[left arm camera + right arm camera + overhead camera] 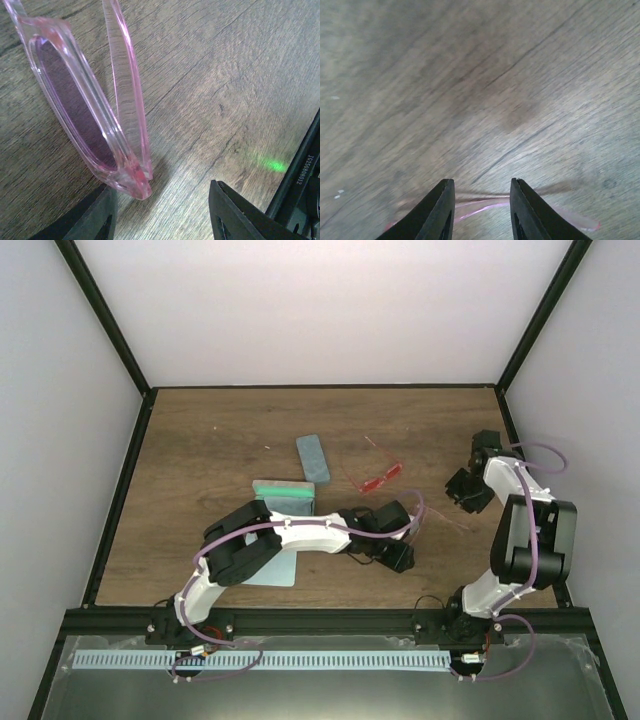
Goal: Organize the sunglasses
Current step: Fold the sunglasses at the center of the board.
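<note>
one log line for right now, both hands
left hand open beside pink sunglasses | right hand open over their temple | red-orange sunglasses lie apart

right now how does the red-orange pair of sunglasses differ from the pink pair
Colour: the red-orange sunglasses are vivid red-orange, the pink sunglasses translucent pink. Place: the red-orange sunglasses lie mid-table, untouched; the pink sunglasses sit right at the open left gripper, one frame corner between its fingers. Both lie on the wooden table.
</note>
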### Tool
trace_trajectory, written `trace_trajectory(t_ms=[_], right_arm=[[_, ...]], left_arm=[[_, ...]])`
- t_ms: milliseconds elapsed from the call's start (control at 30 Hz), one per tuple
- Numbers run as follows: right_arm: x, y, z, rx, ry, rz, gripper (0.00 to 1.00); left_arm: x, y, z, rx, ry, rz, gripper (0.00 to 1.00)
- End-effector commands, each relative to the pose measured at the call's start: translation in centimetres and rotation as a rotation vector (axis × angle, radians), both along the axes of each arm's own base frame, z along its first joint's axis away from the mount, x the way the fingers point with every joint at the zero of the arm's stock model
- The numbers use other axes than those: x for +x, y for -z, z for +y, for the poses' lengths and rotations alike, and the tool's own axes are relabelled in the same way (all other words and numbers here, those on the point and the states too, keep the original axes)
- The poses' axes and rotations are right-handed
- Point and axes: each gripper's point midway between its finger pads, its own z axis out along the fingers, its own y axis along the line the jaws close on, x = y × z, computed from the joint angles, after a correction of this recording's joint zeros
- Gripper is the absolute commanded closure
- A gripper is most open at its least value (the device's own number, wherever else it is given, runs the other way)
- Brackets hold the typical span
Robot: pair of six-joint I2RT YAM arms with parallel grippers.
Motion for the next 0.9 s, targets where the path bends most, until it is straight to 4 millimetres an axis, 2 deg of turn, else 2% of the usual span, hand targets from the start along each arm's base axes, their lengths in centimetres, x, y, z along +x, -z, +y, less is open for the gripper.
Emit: trace_trajectory(t_ms=[0,233,500,767,867], right_arm=[[-0.3,1.1,-1.1,-0.031,0.003,0.048,0.68],[-2.8,3.0,-0.3,-0.008,0.009,0.082,0.71],[-5.0,4.1,0.8,0.04,0.017,0.1,0.72],[-5.2,3.8,1.1,0.054,0.022,0.077,0.73],[-4.5,2.5,0.8,0.033,0.021,0.037,0.64]], left_arm=[[0.5,2.8,2.5,0.128,-0.025,0.012,0.47],[1.0,3.0,2.1,0.122,-0.002,0.001,0.47],[1.2,3.5,1.6,0.121,0.026,0.006,0.47],[1.1,3.4,1.3,0.117,0.04,0.006,0.47],[1.3,3.4,1.6,0.123,0.032,0.002,0.47]])
